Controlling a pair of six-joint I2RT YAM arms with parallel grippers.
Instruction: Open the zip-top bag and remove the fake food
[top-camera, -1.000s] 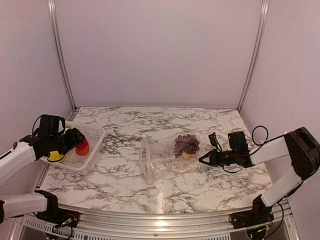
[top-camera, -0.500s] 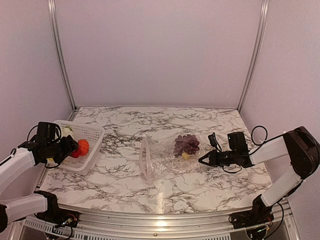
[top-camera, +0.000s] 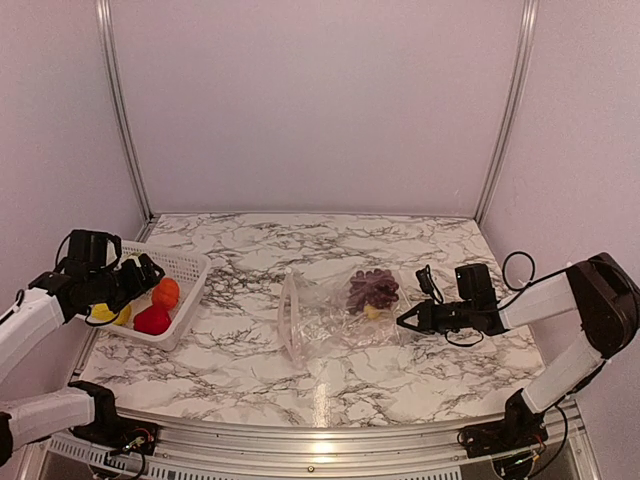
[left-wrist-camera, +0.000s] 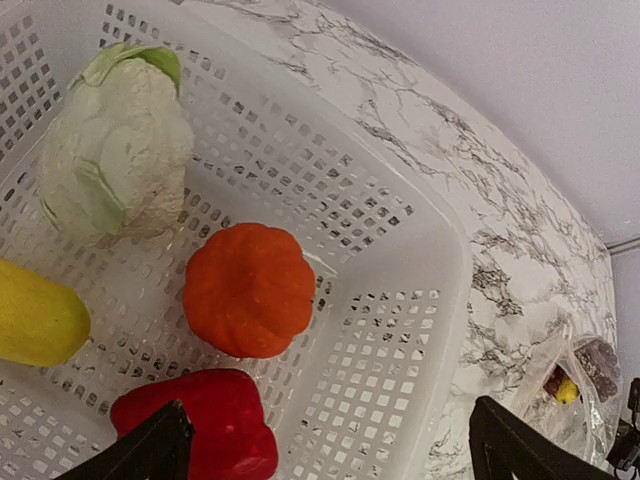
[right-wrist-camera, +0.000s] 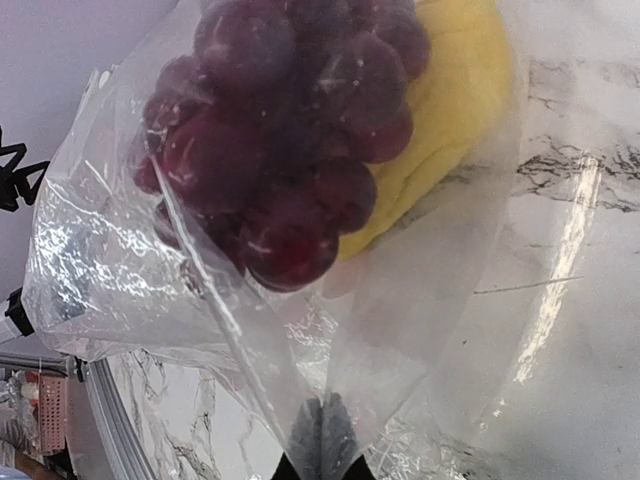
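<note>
A white bench (top-camera: 250, 370) with grey marble veining forms the floor of a small booth. Plain pale walls enclose it: a back wall (top-camera: 315, 100) and a side wall (top-camera: 50, 120) on each flank. Aluminium posts (top-camera: 124, 110) stand at the back corners. A metal rail (top-camera: 320, 448) edges the near side, and soft glare (top-camera: 318, 400) lies on the bench.

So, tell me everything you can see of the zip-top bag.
The zip-top bag is clear, crinkly soft plastic, lying on the marble table near its middle. Its left end, the mouth, appears to stand open. A dark purple grape bunch and a yellow piece sit inside toward the right end. The right gripper is shut on the plastic at that edge.
</note>
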